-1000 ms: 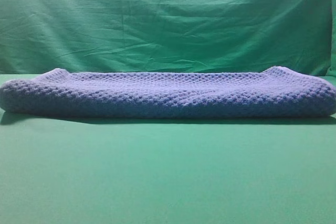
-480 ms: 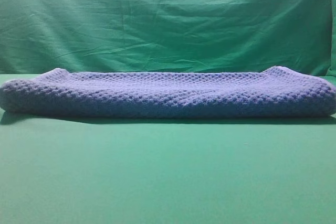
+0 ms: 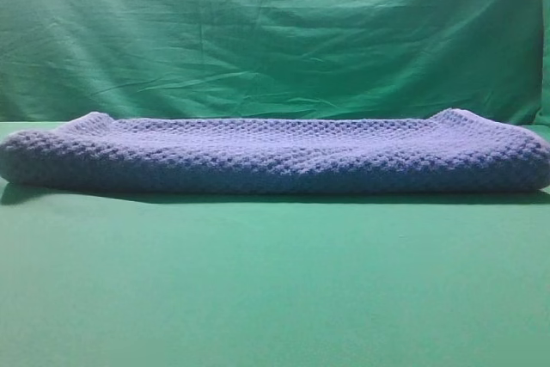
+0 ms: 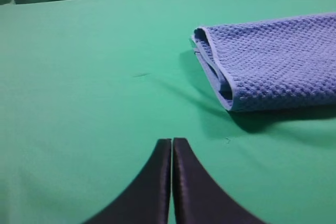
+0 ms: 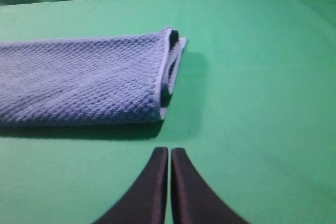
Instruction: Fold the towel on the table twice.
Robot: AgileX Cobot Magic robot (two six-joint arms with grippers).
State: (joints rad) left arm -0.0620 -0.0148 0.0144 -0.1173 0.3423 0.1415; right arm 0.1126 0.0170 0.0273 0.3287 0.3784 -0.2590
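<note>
Across the middle of the exterior frame, the towel (image 3: 275,156) lay as a long, low band on the table (image 3: 275,290), already doubled over at least once, with neither arm in sight there. From the left wrist camera, the towel's short end (image 4: 273,61) sat at the upper right of the frame, its layered edges showing as pale lines. The left gripper (image 4: 171,182) hung at the bottom centre, its black fingers (image 4: 152,192) pressed together with nothing between them, well apart from the cloth. The right wrist camera mirrored this: the towel's other end (image 5: 84,82) filled the left half, with a loose gap visible between layers at the corner, and the right gripper (image 5: 169,184) was likewise shut and empty at the bottom centre, near but not touching the cloth.

How many folds had been completed could not be told for certain; two layers at least were visible at each end. If another fold was due, the likely trouble lay in the pinch: closed jaws must open first, and a shallow grasp might catch only the top layer, peeling the stack apart. The thick, bumpy weave could also drag on the smooth table and skew the edges.
</note>
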